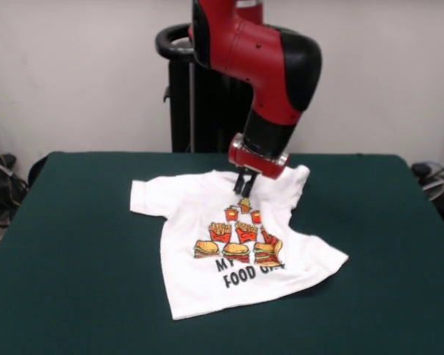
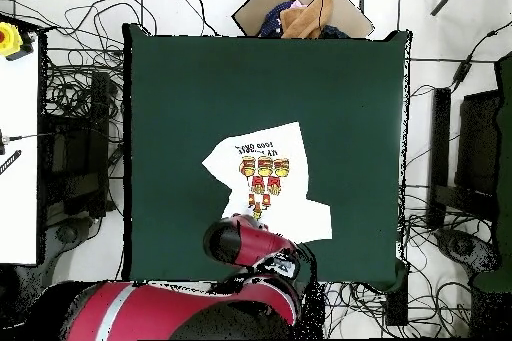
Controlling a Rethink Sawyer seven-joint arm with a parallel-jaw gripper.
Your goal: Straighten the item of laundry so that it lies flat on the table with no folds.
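Observation:
The item of laundry (image 1: pixel 207 259) is a small white T-shirt printed with burgers, fries and black text, lying on the dark green table (image 1: pixel 74 296). Its right side is folded over, covering part of the text, and the right sleeve is bunched near the collar. In the overhead view the shirt (image 2: pixel 290 147) lies near the table's (image 2: pixel 170 87) middle, partly under the arm. My gripper (image 1: pixel 244 186) points down at the shirt's upper chest just below the collar, its fingers close together at the cloth. Whether they pinch the fabric is unclear.
A cardboard box with cloth (image 2: pixel 303 12) sits beyond the table's far edge in the overhead view. Cables and equipment (image 2: pixel 70 157) lie on the floor around the table. The black pedestal (image 1: pixel 185 96) stands behind the table.

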